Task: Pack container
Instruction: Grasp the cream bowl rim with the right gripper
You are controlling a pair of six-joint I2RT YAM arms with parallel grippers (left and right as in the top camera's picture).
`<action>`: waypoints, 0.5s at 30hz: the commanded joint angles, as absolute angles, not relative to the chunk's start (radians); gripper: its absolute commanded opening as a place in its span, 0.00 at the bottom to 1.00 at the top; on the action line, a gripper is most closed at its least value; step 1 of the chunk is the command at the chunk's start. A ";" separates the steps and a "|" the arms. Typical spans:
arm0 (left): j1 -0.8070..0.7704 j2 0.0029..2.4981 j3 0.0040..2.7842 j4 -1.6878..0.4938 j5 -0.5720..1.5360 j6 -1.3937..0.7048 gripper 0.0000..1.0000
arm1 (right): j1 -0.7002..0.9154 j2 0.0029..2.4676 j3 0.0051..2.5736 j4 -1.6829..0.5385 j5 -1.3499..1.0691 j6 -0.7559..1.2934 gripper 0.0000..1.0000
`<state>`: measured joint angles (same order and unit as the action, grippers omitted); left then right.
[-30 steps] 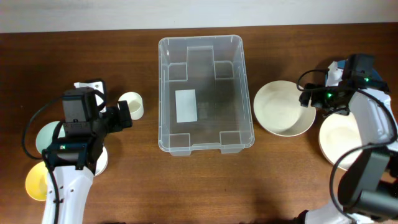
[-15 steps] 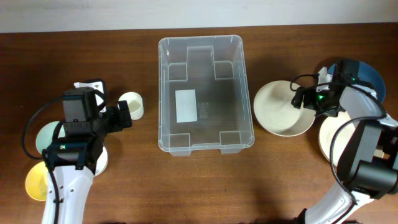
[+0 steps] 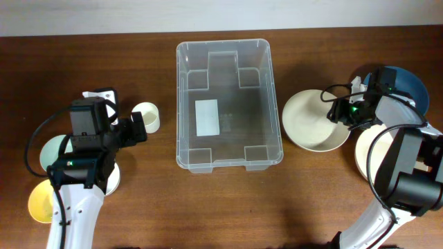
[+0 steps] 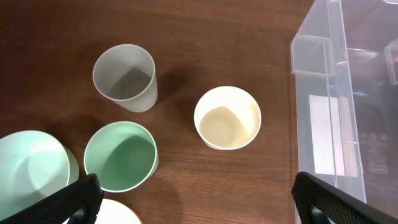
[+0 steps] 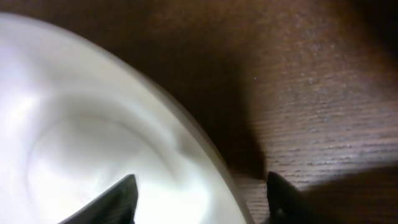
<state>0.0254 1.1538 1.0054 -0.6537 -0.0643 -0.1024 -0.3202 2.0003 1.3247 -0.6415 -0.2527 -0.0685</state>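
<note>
The clear plastic container (image 3: 228, 104) stands in the middle of the table, empty, with a white label on its bottom; its corner also shows in the left wrist view (image 4: 354, 93). My left gripper (image 3: 138, 128) is open and empty, hovering by a cream cup (image 3: 147, 116), which lies ahead of it in the left wrist view (image 4: 227, 118). My right gripper (image 3: 339, 111) is closing, low over the right rim of a cream bowl (image 3: 311, 121). In the right wrist view (image 5: 202, 199) one finger is inside the bowl (image 5: 93, 137) and the other outside it.
A grey cup (image 4: 124, 78), a green cup (image 4: 120, 155) and a mint bowl (image 4: 31, 168) stand left of the cream cup. A yellow bowl (image 3: 40, 202) is at the front left. A blue bowl (image 3: 398, 83) and another cream bowl (image 3: 377, 152) are at the right.
My right gripper has moved left and down from beside the blue bowl to straddle the cream bowl's right rim. The left arm has not moved.
</note>
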 commanded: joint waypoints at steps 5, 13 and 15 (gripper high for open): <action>0.022 1.158 1.024 -0.648 -0.076 -0.112 0.99 | -0.320 2.021 1.328 -0.638 -0.262 -0.070 0.39; 0.022 1.158 1.024 -0.648 -0.076 -0.112 0.99 | -0.320 2.021 1.328 -0.639 -0.262 -0.070 0.21; 0.022 1.158 1.024 -0.648 -0.076 -0.112 0.99 | -0.320 2.021 1.328 -0.639 -0.260 -0.070 0.14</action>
<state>0.0254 1.1542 1.0054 -0.6537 -0.0643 -0.1024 -0.3202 2.0045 1.3247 -0.6415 -0.2527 -0.0662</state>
